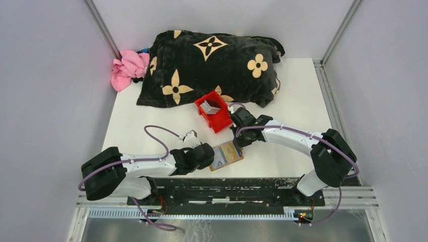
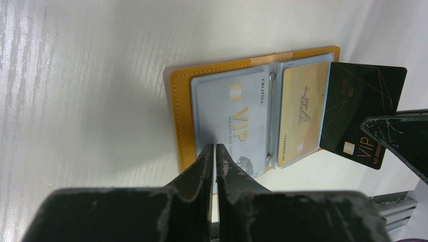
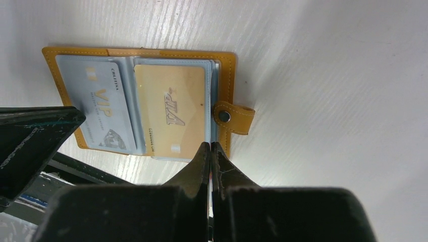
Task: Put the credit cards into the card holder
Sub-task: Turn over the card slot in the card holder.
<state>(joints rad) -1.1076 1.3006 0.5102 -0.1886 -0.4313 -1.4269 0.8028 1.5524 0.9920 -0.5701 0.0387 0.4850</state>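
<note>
The tan card holder (image 1: pixel 230 153) lies open on the table between the arms. In the left wrist view, the holder (image 2: pixel 180 116) has a silver VIP card (image 2: pixel 232 121) in one clear pocket and a gold card (image 2: pixel 300 113) in the other. My right gripper (image 3: pixel 210 145) is shut on a black VIP card (image 2: pixel 361 106), held edge-on at the holder's snap side, partly over the gold card's pocket. My left gripper (image 2: pixel 215 147) is shut with its tips over the silver card's pocket. I cannot tell whether it pinches a clear leaf.
A red bin (image 1: pixel 202 108) holding white cards (image 1: pixel 212 107) stands just behind the holder, close to my right gripper (image 1: pixel 236 137). A black flowered blanket (image 1: pixel 212 65) and a pink cloth (image 1: pixel 128 68) lie at the back. The holder's snap tab (image 3: pixel 234 118) sticks out sideways.
</note>
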